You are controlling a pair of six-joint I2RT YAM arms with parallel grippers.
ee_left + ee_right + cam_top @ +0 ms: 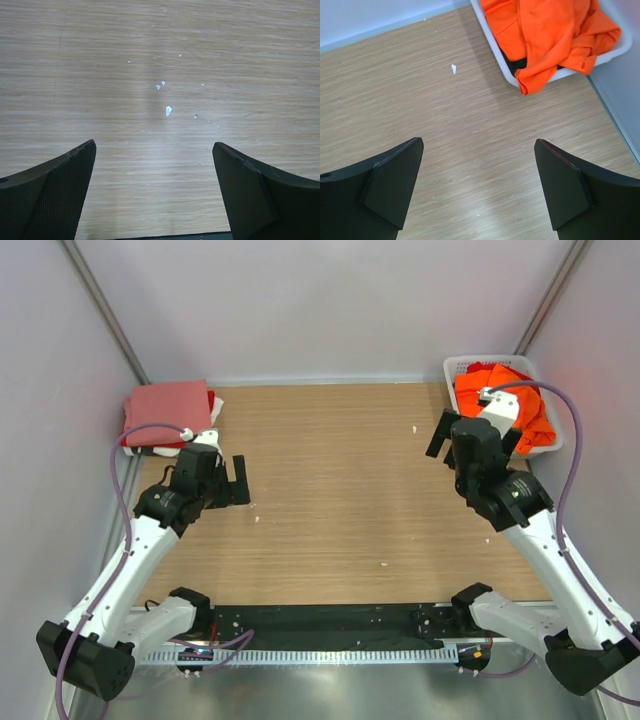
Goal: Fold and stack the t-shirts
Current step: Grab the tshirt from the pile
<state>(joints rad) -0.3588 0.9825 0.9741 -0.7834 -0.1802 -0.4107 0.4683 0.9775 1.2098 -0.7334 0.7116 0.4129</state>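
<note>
While the right gripper (pixel 477 145) gapes, the orange t-shirt (pixel 545 30) overhangs the basket (pixel 491 44).

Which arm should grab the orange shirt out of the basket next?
Right. The right gripper, open, hangs just beside the basket holding the crumpled orange t-shirt. The left gripper, also open, is across the table by the folded stack.

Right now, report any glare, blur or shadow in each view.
Top external: evenly lit, sharp. Left wrist: a pale sheen streaks the table; the left gripper looks dark. Right wrist: the orange t-shirt is crisp; the white basket shadows the wood beside it.
</note>
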